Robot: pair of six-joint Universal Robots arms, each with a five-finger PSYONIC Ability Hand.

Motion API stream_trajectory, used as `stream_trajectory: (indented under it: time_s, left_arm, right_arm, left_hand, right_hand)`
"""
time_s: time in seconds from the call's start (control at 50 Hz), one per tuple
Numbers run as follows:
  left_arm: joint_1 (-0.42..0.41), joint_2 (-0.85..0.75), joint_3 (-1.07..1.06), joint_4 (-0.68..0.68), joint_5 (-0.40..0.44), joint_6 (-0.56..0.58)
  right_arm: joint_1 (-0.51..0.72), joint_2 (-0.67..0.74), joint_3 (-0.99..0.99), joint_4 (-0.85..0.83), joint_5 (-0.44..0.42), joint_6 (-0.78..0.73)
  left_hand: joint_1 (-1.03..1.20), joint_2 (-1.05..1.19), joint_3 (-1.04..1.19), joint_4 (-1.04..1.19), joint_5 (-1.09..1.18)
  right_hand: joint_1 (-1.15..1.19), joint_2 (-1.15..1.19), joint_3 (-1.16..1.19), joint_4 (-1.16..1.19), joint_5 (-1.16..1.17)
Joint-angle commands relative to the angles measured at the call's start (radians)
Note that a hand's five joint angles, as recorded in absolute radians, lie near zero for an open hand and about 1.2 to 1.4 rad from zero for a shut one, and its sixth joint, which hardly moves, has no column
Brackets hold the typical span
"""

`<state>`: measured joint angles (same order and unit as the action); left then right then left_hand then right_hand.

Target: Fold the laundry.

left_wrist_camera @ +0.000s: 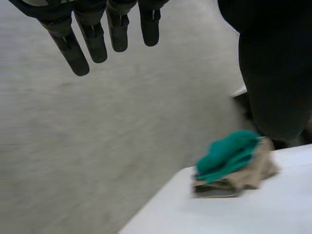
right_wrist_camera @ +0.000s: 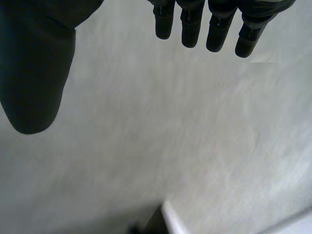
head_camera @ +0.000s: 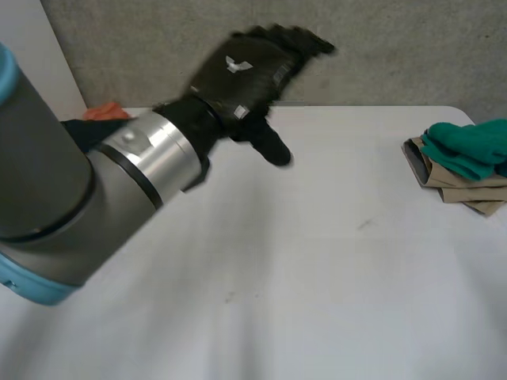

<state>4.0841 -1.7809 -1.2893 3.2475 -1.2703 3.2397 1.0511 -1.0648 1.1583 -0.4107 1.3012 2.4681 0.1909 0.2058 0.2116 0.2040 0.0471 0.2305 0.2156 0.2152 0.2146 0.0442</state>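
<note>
left hand (head_camera: 244,73): raised above the worktop (head_camera: 317,261). We read its fingers (left_wrist_camera: 92,41) as straight and spread, with the thumb out to the side and nothing in its hold.
right hand (right_wrist_camera: 34,68): in its own wrist view the fingers (right_wrist_camera: 190,29) are straight and the thumb stands apart from them — it holds nothing.
laundry stack (head_camera: 463,166): at the worktop's right edge, well apart from the left hand. Folded beige pieces (head_camera: 453,190) lie underneath, with a teal garment (head_camera: 467,146) on top, touching them.
left wrist view: the laundry stack (left_wrist_camera: 229,168) sits near a worktop corner, at the lower right of the view.
orange cloth (head_camera: 107,112): at the far edge, behind the left arm (head_camera: 47,182) — we cannot tell what kind.
</note>
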Motion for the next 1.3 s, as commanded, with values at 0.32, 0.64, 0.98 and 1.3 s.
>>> stream_trajectory:
  time_s: [0.32, 0.64, 0.98, 1.3]
  left_arm:
    - [0.637, -0.356, 0.053, 0.141, -0.158, 0.458]
    - [0.681, -0.581, 0.148, 0.184, -0.057, 0.592]
    - [0.328, -0.137, 0.015, 0.210, -0.087, 0.117]
    - [-0.027, -0.380, 0.018, 0.225, -0.081, -0.123]
  right_arm:
    - [0.607, -0.291, 0.696, -0.264, -0.321, 0.178]
    - [0.603, -0.231, 0.716, -0.096, -0.281, 0.020]
    - [0.560, -0.267, 0.729, -0.094, -0.226, 0.029]
    - [0.560, -0.303, 0.729, -0.092, -0.169, 0.086]
  left_hand:
    - [0.028, 0.014, 0.008, 0.015, -0.002]
    - [1.205, 1.190, 1.185, 1.192, 1.175]
    - [1.205, 1.190, 1.185, 1.192, 1.175]
    - [1.116, 1.101, 1.095, 1.103, 1.085]
  right_hand:
    - [-0.056, -0.041, -0.041, -0.040, -0.044]
    - [-0.056, -0.041, -0.041, -0.040, -0.044]
    - [-0.056, -0.041, -0.041, -0.040, -0.044]
    - [-0.056, -0.041, -0.041, -0.040, -0.044]
